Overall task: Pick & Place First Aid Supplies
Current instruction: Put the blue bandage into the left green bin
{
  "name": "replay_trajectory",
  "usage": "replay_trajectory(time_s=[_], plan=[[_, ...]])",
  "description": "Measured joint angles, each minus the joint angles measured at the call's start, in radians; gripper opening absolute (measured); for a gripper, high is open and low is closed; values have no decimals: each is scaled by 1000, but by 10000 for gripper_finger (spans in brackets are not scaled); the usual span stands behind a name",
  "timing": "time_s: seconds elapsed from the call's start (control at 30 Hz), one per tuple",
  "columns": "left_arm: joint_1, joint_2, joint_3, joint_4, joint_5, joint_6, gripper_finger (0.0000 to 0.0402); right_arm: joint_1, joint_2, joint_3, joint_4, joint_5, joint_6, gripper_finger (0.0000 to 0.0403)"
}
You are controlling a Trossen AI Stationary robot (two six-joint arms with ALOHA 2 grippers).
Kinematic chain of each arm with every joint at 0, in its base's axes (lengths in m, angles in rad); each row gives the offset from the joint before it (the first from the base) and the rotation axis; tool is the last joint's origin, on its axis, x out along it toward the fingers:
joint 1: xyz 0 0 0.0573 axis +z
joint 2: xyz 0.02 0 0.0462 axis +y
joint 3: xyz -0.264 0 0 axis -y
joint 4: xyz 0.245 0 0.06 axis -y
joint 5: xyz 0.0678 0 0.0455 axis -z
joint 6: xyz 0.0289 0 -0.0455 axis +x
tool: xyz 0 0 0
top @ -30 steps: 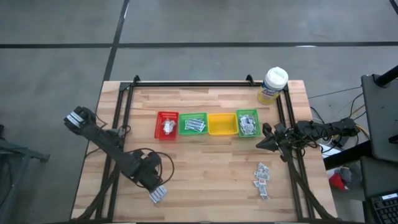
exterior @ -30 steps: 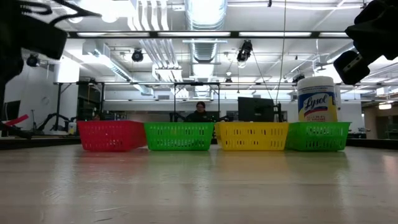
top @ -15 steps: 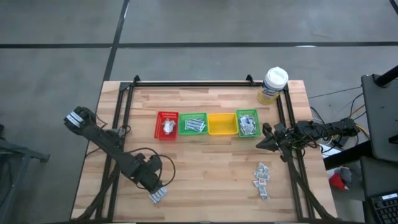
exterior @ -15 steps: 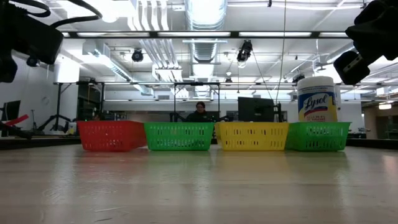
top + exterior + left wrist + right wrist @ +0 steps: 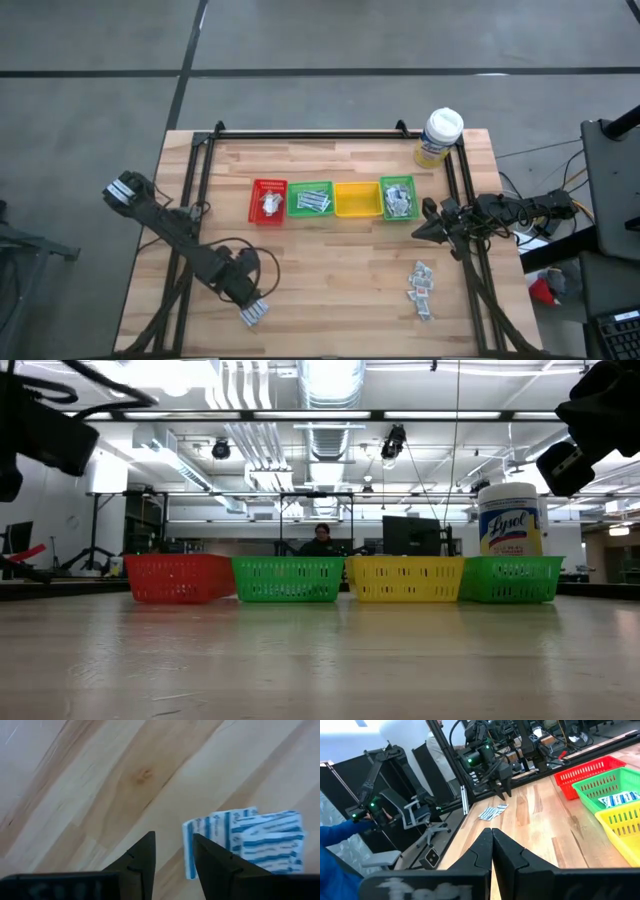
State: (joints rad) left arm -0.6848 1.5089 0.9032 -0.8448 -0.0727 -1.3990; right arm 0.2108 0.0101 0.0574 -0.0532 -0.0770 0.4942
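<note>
White-blue sachets [image 5: 250, 840] lie just beside the open left gripper [image 5: 174, 855].

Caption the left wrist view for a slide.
Left hand, fingers open and empty, hovering over the wooden table beside a small pile of white-blue sachets.

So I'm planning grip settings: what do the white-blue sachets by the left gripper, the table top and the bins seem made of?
White-blue sachets: likely thin printed paper or foil-paper wrap; flat, matte, crisp edges.
Table top: wood planks, smooth finish; grain and a knot show.
Red bin and its neighbours: seemingly moulded plastic; bright colour, lattice walls.
</note>
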Motion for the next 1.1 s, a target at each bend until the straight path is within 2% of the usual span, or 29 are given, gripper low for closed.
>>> replay_trajectory(time_s=[0.33, 0.63, 1.1], plan=[[0, 0, -74, 149, 11, -51, 124, 0, 0, 0, 0, 0, -55, 8], [0, 9, -76, 145, 12, -76, 124, 0, 0, 0, 0, 0, -56, 8], [0, 88, -73, 139, 47, -89, 124, 0, 0, 0, 0, 0, -49, 8]])
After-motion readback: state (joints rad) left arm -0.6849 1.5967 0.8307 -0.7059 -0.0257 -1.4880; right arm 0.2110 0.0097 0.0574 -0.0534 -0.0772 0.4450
